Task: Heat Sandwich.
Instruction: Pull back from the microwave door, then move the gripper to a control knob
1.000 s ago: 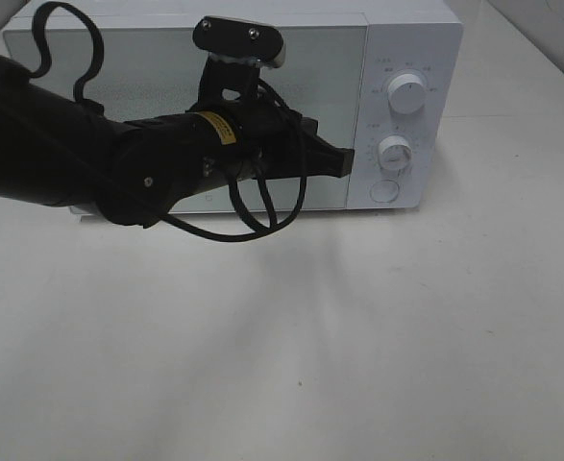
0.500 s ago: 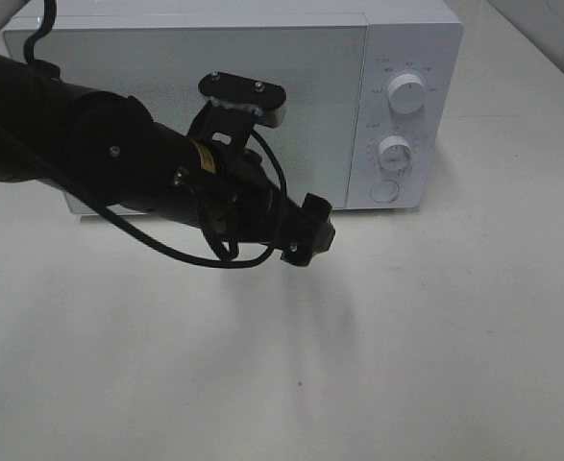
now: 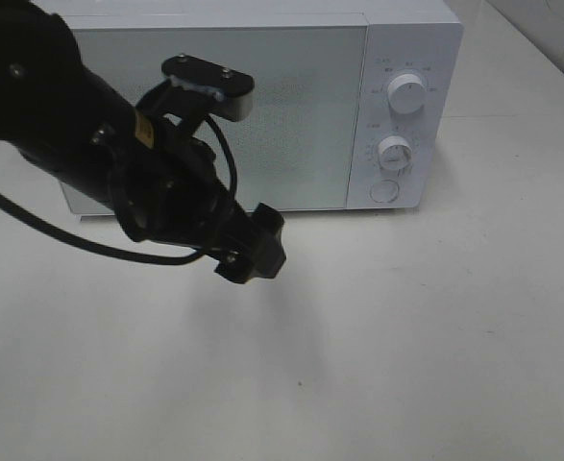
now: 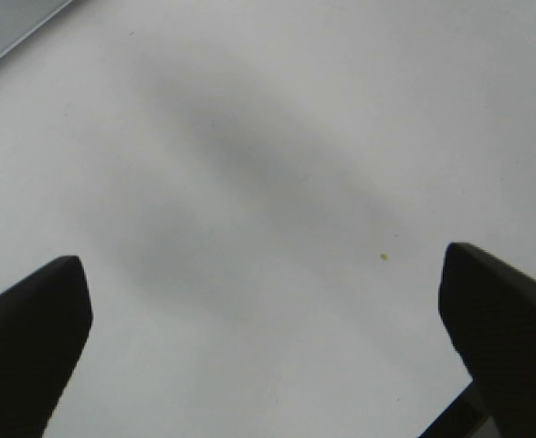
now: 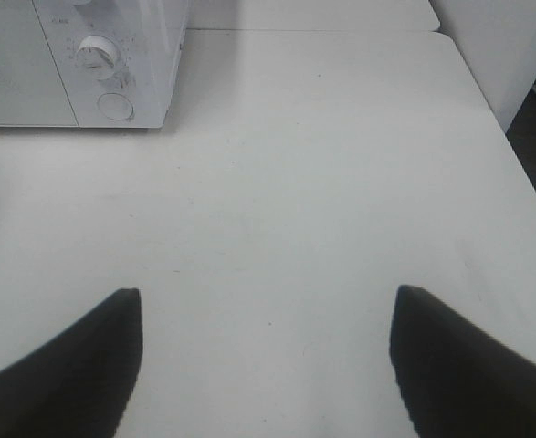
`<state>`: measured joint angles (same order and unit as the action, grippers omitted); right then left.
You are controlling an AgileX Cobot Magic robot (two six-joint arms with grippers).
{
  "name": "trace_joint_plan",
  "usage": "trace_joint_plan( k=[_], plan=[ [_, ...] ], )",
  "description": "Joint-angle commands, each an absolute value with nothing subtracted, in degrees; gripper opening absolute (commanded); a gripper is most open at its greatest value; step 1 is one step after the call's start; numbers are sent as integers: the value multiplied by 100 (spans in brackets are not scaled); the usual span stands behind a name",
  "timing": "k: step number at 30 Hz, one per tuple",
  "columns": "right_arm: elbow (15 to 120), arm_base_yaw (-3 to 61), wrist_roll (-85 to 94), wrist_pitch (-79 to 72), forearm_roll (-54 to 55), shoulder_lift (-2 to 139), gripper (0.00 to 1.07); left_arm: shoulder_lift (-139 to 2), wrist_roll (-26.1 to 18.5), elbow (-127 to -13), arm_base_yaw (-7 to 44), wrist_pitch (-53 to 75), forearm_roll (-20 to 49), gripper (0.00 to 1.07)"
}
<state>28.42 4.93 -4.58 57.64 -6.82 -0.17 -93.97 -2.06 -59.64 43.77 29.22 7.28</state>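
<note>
The left arm comes in from the upper left of the high view and slopes down across the front of the microwave oven, hiding much of the left half of its door. A black cable loops under the arm. The left gripper points down and forward at the white table, in front of the lower middle of the door and apart from it. It hangs above the tabletop, with a soft shadow below it. In the left wrist view its fingers stand wide apart with only bare table and a tiny speck between them.

The right gripper shows only in its own wrist view. It is spread wide with nothing between the tips, over open table to the right of the oven.

The oven door is closed. The two dials and the round button on the right-hand panel are unobstructed. The table is bare in front of and to the right of the oven. In the right wrist view, its edge drops to a dark gap well past the oven.

Where the sandwich is cannot be told from these views.
</note>
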Motion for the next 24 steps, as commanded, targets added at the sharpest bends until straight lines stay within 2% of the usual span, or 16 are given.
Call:
trace_joint_plan(
  k=[1, 4, 6, 7, 11, 12, 16, 18, 24],
  plan=[
    [2836, 464, -413, 5712, -699, -183, 73, -9242, 0, -5953, 4165, 3289, 768, 100],
    [2836, 464, -413, 5712, -699, -183, 73, -9053, 0, -5953, 3661, 3770, 802, 100],
    [2836, 464, -413, 5712, -699, -183, 73, -9013, 0, -5953, 3564, 3885, 802, 100],
    [2836, 464, -413, 5712, -699, -183, 73, -8904, 0, -5953, 3312, 4114, 796, 100],
    [2836, 464, -413, 5712, -699, -183, 73, -8726, 0, -5953, 2939, 4354, 796, 100],
    [2836, 464, -413, 5712, -699, -183, 73, -8589, 0, -5953, 2664, 4509, 802, 100],
    [2836, 464, -413, 5712, -699, -183, 73, -8394, 0, -5953, 2315, 4693, 802, 100],
    [2836, 464, -413, 5712, -699, -183, 73, -8165, 0, -5953, 1908, 4905, 796, 100],
    [2836, 464, -413, 5712, -699, -183, 73, -7867, 0, -5953, 1324, 5294, 722, 100]
  ],
)
